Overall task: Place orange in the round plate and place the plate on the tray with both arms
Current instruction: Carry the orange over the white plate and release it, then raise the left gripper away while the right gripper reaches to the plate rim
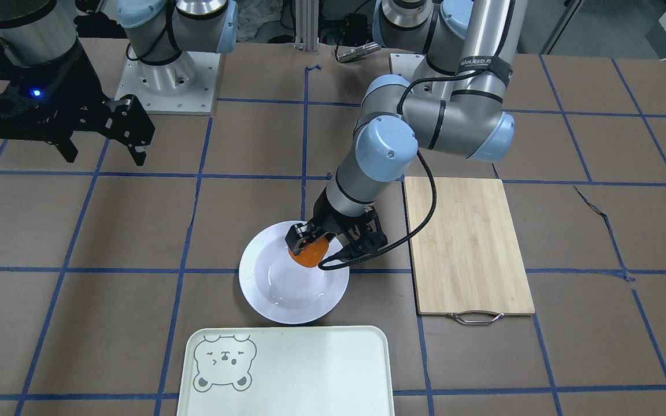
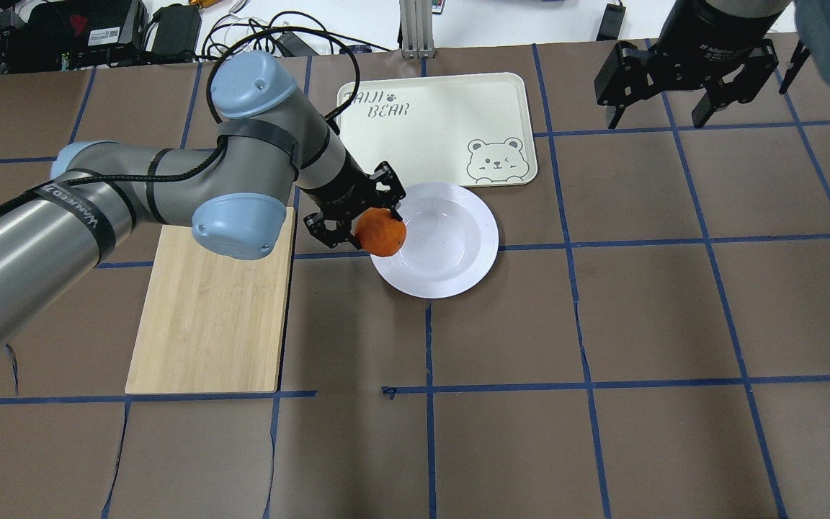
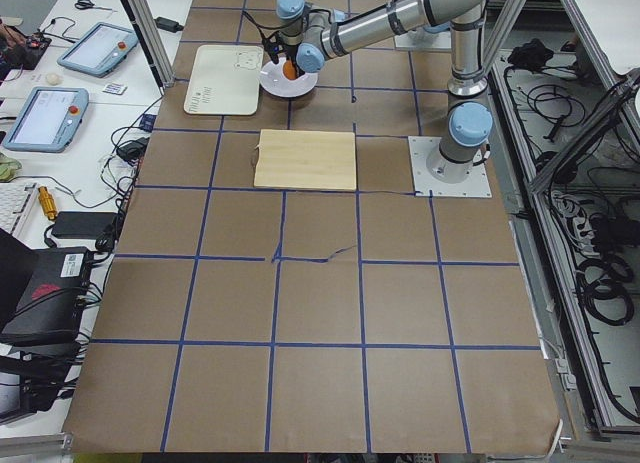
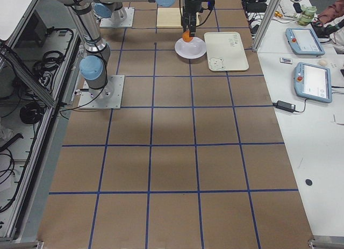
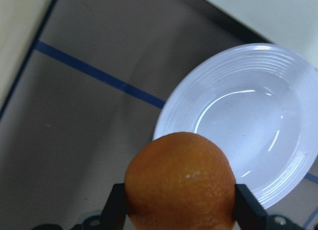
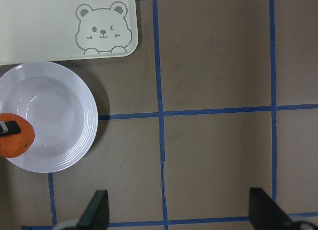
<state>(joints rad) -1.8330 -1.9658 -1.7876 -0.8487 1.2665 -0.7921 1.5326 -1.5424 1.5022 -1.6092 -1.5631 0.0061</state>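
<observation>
We hold the orange [image 5: 180,183] clamped in our left end effector [image 2: 372,226] over the plate [image 2: 458,280] rim. Next we should centre, lower, release. Our right end effector [image 2: 656,115] hangs spread.

- The round plate [image 2: 444,290] lies on the table [image 2: 602,324], near its middle.
- The tray [image 2: 429,122] lies just beyond the plate on the side away from the robot, with a narrow gap between them; the tray's bear corner is the one nearest the plate.
- The bamboo cutting board [image 2: 213,324] lies to the robot's left of the plate, apart from it.
- The orange [image 2: 380,233] sits between the fingers of the left gripper [image 2: 372,227], over the plate's rim on the robot's left.
- The right gripper [image 2: 656,115] hangs to the right of the tray, well apart from the plate.
</observation>
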